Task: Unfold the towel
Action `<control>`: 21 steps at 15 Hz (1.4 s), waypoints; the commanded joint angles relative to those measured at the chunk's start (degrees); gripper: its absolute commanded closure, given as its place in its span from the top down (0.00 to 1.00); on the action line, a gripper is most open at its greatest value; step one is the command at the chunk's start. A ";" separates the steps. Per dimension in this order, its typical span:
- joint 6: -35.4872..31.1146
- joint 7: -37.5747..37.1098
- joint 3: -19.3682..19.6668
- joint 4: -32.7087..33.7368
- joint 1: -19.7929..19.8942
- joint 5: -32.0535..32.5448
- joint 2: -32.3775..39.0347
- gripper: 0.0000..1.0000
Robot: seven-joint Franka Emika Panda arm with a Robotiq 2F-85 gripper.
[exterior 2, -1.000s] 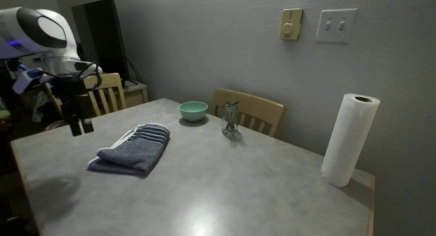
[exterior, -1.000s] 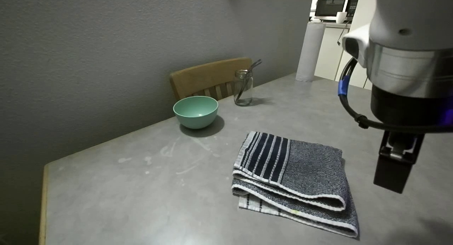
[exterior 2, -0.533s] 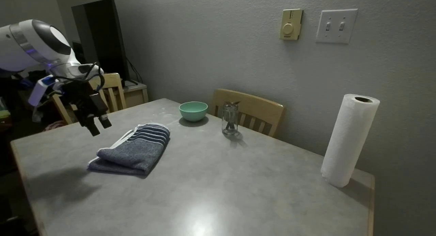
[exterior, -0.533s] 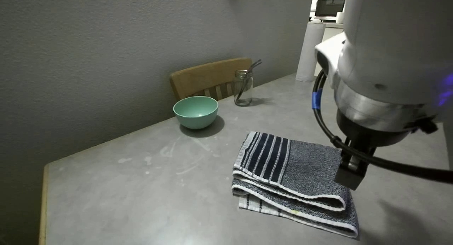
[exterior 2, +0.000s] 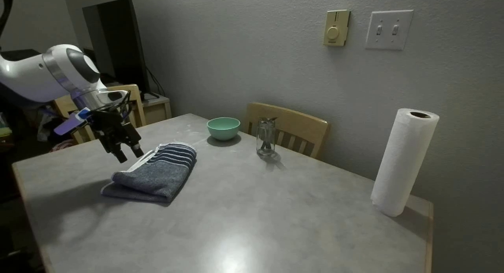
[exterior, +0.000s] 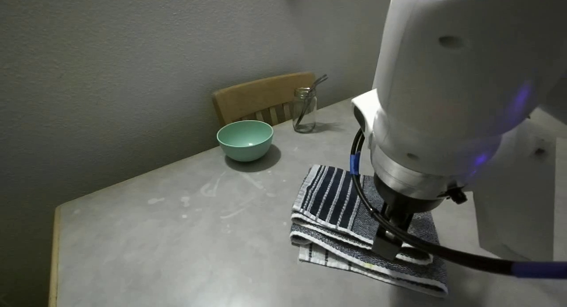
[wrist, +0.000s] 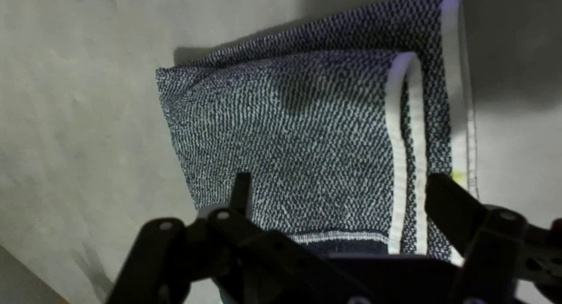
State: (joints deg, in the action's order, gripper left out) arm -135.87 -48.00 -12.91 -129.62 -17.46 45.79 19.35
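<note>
The folded towel [exterior: 339, 214] lies lower right in an exterior view; above it the end effector [wrist: 340, 181] hangs empty, spread wide across the white hems [wrist: 398, 163], presumably to pinch them.

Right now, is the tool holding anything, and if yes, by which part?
Nothing is held: the tool hangs with its jaws apart, and the towel lies folded on the table.
</note>
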 commanded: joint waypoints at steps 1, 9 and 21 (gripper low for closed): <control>0.39 0.10 1.33 -0.15 -1.56 -0.67 -0.47 1.00; 1.06 0.14 1.74 1.58 -3.52 -0.52 2.53 1.00; -0.12 0.74 3.83 3.49 -3.98 2.23 6.07 1.00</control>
State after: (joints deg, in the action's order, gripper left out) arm -135.74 -47.99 -10.25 -128.02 -20.41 46.90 23.46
